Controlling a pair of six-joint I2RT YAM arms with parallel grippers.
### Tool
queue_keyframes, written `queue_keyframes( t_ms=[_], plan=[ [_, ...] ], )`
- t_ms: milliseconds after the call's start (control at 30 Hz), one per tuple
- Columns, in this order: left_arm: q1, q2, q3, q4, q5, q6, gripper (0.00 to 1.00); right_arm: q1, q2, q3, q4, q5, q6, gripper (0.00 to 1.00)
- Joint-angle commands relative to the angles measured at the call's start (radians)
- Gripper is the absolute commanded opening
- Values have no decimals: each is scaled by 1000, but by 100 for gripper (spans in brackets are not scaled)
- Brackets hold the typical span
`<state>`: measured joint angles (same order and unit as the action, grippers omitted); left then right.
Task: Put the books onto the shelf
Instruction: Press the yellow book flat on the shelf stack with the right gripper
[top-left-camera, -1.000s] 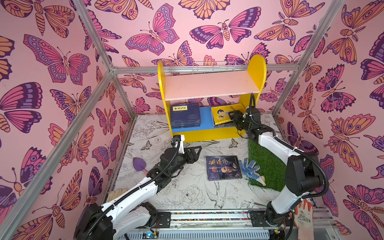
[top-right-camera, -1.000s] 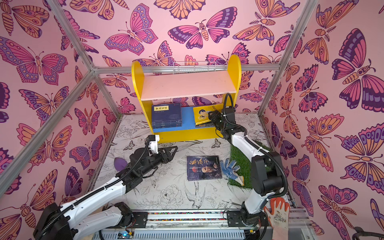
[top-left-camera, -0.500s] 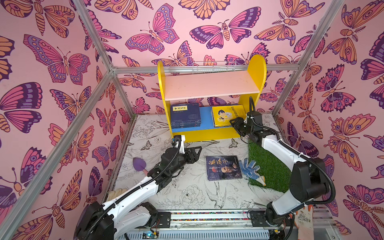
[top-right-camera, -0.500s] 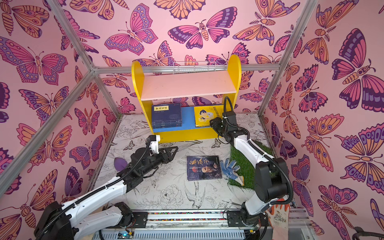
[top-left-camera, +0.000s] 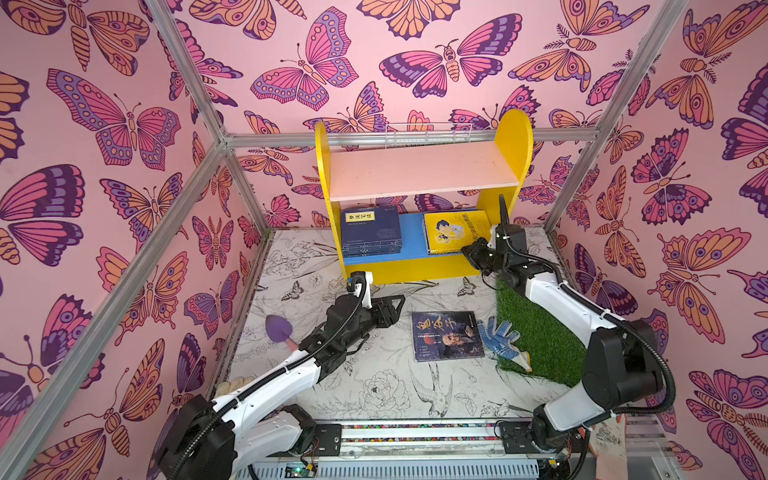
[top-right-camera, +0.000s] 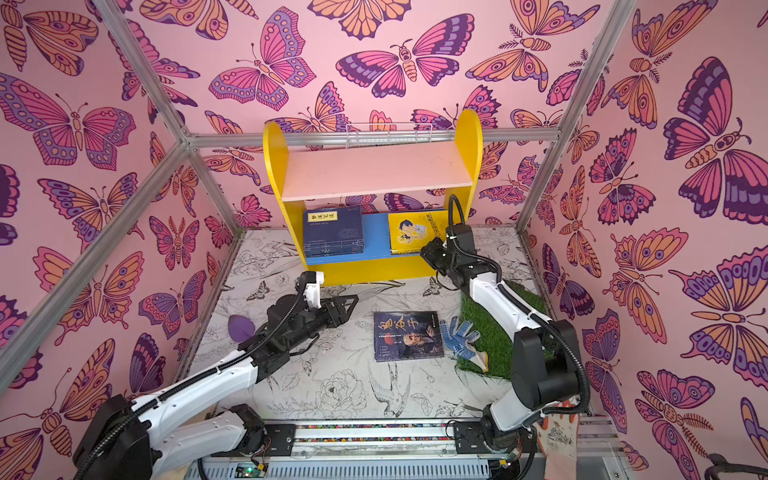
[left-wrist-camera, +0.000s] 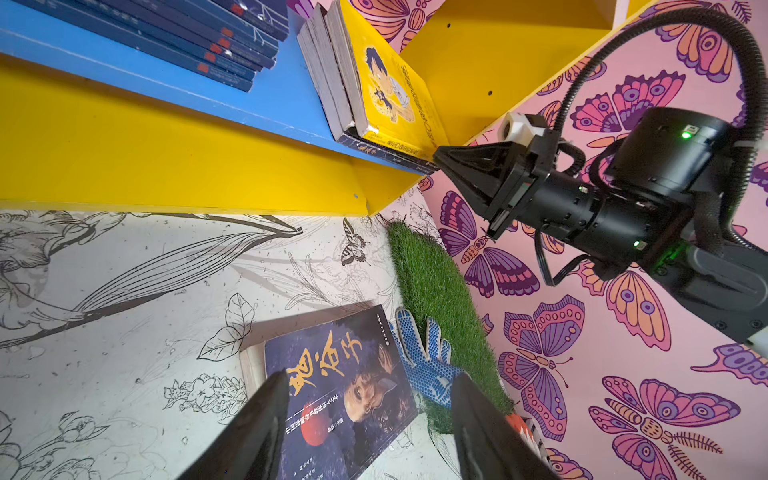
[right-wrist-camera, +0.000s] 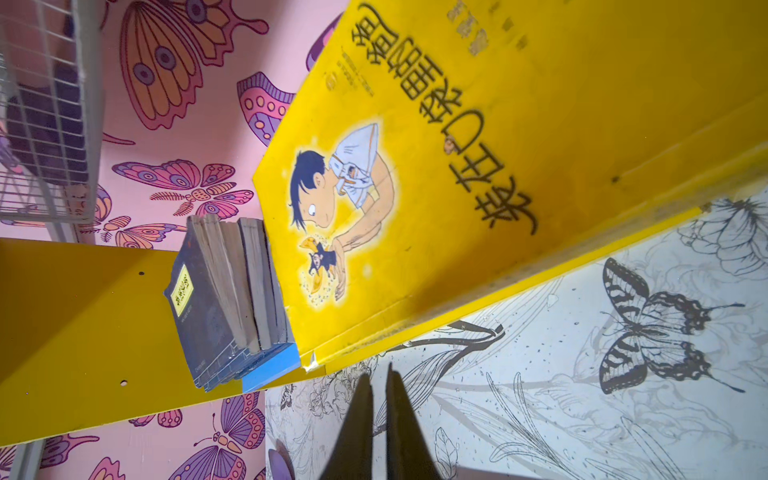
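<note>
The right gripper (right-wrist-camera: 378, 384) is closed on nothing, tip just beside the yellow book (top-left-camera: 455, 230) on the blue lower board (top-left-camera: 412, 237) of the shelf (top-left-camera: 514, 137), where a navy stack (top-left-camera: 371, 230) also lies. The left gripper (top-left-camera: 395, 305), jaws apart and empty, hangs near the portrait book (top-left-camera: 446, 336) on the floor (top-left-camera: 374, 386).

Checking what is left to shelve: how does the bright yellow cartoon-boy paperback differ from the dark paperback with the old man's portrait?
The bright yellow paperback tops a small stack on the shelf's blue lower board; the dark portrait paperback lies singly on the tabletop. The shut right gripper is beside the yellow one; the open left gripper faces the dark one. Both lie flat, cover up.
</note>
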<state>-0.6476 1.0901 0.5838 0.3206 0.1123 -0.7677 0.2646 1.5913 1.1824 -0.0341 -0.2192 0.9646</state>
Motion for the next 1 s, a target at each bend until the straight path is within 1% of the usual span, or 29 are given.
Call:
queue_keyframes(
  t_ms=[0,300,833,967],
  plan=[
    [0,-2,3,20,9,1,64,5,36,30,3,-27,13,5],
    [0,7,8,14,9,4,64,9,62,35,30,-28,29,4],
    [1,13,10,-4,4,15,64,5,141,133,11,-9,-1,4],
    [2,13,10,-10,3,19,64,5,142,134,9,6,-8,4]
  ],
)
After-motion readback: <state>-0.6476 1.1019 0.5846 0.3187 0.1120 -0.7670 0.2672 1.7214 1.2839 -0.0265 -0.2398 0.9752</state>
